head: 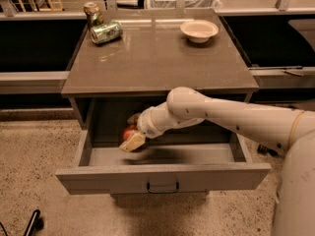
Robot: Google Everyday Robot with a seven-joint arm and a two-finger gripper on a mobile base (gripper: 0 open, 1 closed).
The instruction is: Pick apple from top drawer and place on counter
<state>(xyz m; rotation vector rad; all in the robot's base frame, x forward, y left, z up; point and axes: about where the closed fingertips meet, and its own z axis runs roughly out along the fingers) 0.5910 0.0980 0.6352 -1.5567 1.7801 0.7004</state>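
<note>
Apple (128, 132) is seen in the left part of the open top drawer (162, 177), at the two parted fingers of the gripper (132, 131), whose arm is reached in from the right. Farther back, on the counter (157, 58), a crushed green can (106, 32) and a bowl (199, 30) are set well apart.

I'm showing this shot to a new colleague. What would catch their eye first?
The white arm reaching from the right into the open drawer stands out, with its gripper at the apple towards the drawer's back left. On the counter above, a crushed green can lies at the back left and a bowl sits at the back right.
</note>
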